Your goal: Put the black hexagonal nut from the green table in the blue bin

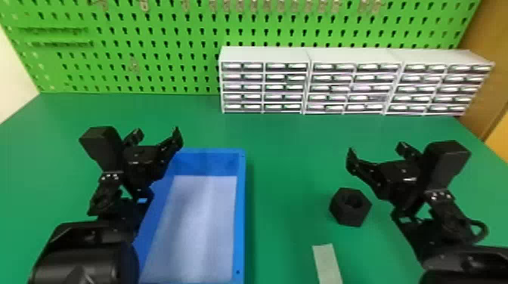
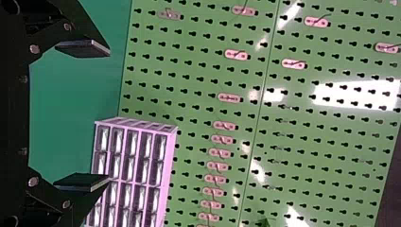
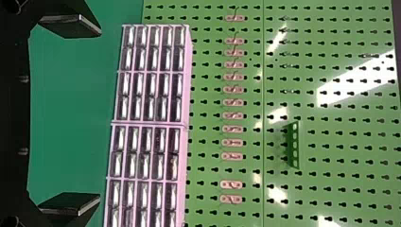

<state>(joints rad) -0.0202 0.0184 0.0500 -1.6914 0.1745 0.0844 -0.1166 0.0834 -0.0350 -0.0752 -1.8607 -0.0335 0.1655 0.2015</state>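
- Task item: your black hexagonal nut [image 1: 346, 216] is lying on the green table [image 1: 287, 155], its round hole showing; it is sitting at three o'clock from the blue bin [image 1: 240, 211], well apart from it.
- Right gripper [image 1: 378, 152]: you are having it at one o'clock from the nut in the head view. Its fingers [image 3: 66, 26] are standing wide apart, the claw released, with table surface showing between them in the right wrist view.
- Left gripper [image 1: 157, 135]: it is hanging at eleven o'clock from the bin's middle, near the far left corner. Its fingers are standing spread too, the claw released; your left arm [image 1: 87, 253] is covering part of the bin's left side.
- Bin: it is showing you a pale bottom [image 1: 196, 226] inside blue walls.
- Surroundings: a pale strip [image 1: 327, 260] is lying at seven o'clock from the nut. White drawer units [image 1: 264, 54] are standing at twelve o'clock, toward the table's back, before a green pegboard [image 1: 151, 37].
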